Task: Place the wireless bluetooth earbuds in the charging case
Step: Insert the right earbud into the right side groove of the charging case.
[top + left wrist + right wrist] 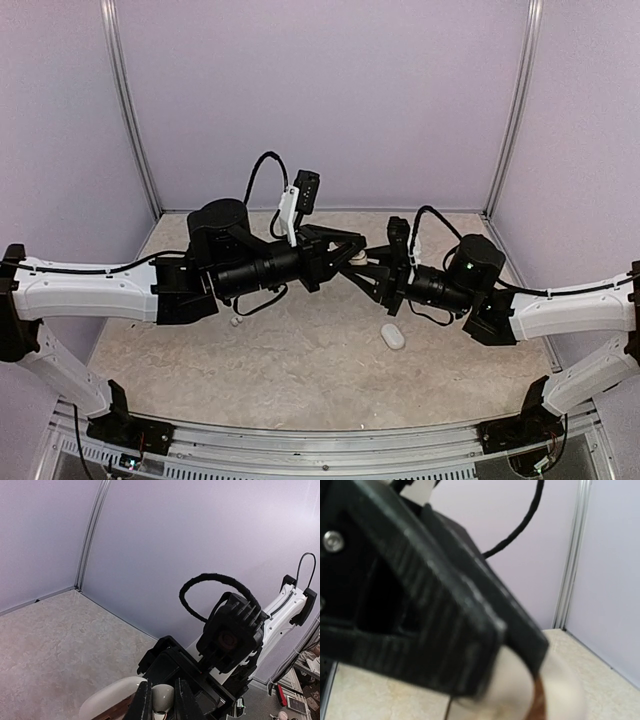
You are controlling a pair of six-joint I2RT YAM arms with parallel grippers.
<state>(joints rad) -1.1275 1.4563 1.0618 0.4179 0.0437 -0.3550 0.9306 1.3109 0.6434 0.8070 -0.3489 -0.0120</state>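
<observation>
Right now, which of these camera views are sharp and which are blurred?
Top external: sharp, evenly lit, only faint shadows. Left wrist: crisp in the distance, slightly soft on the charging case at the bottom edge. Right wrist: badly out of focus up close, that case included.

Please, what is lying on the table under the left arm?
One tiny whitish earbud shows on the table, just past the left arm's edge. What lies directly beneath the arm is covered.

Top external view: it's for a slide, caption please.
Left hand and right hand meet at the charging case; a white oval object lies nearby.
</observation>
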